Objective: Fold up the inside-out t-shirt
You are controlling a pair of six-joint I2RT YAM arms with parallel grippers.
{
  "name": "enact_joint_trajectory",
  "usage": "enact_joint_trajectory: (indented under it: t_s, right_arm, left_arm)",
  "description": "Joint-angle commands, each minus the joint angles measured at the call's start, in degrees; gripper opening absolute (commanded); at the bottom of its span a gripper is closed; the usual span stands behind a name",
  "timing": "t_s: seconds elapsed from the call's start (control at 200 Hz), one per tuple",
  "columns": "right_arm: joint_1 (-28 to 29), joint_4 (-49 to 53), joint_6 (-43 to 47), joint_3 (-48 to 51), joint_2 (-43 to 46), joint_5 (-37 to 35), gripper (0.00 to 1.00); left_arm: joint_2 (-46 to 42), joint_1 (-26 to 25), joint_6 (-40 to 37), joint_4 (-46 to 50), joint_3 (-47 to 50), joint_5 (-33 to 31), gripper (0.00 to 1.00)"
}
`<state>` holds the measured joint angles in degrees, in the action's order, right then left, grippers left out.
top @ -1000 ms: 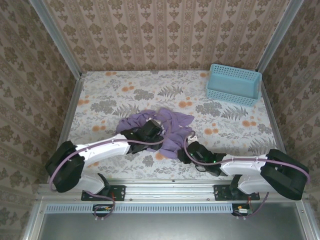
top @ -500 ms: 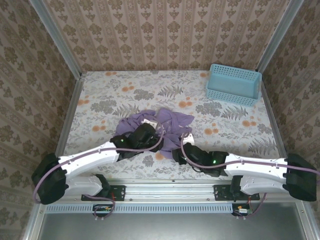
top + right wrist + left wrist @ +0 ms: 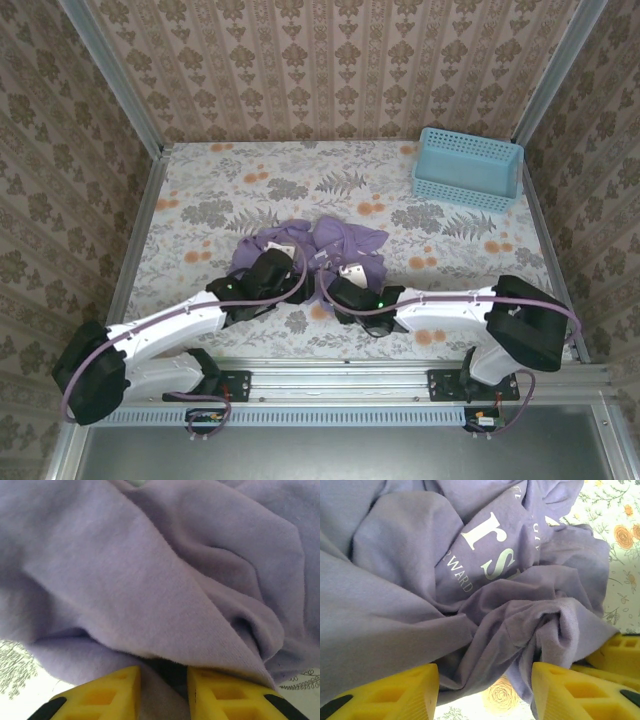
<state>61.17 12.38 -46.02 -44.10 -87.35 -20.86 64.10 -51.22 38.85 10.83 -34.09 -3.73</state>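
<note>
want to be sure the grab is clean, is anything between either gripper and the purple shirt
Nothing visible does. The left gripper straddles a bunched fold of the t-shirt, jaws apart, and the right gripper is part open at the cloth. The blue basket sits at the far right corner, apart from it.

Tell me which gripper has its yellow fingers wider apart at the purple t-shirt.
The left gripper: its fingers stand far apart around bunched t-shirt cloth, while those of the right gripper are close together.
</note>
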Motion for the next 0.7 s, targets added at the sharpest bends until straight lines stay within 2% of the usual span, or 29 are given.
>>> enact_joint_trajectory:
  t_s: [0.0, 0.12, 0.215, 0.325, 0.495, 0.695]
  right_arm:
    - [-2.00, -0.18, -0.48, -1.60, -1.21, -1.51, 0.39]
    - [-4.48, -3.02, 0.64, -2.32, -3.54, 0.58, 0.43]
    - [-5.73, -3.11, 1.15, -3.72, -5.61, 0.90, 0.40]
    - [-6.32, -4.49, 2.43, -4.32, -5.50, 1.35, 0.27]
    - [-6.16, -3.25, 3.82, -4.39, -1.79, 0.07, 0.01]
    - [-5.80, -3.02, 3.52, -1.60, 4.29, -0.12, 0.00]
  left_arm:
    - [1.08, 0.11, 0.77, -2.15, 0.95, 2.67, 0.52]
    - [1.60, -0.28, 0.96, -3.05, 1.22, 2.94, 0.53]
    - [1.48, -0.38, 0.98, -3.40, 1.52, 3.02, 0.52]
    - [1.97, -0.75, 0.79, -3.43, 1.48, 3.37, 0.52]
    - [3.72, -1.65, 0.74, -3.75, 1.48, 2.73, 0.52]
    - [4.72, -2.12, 1.14, -3.89, 1.43, 0.99, 0.52]
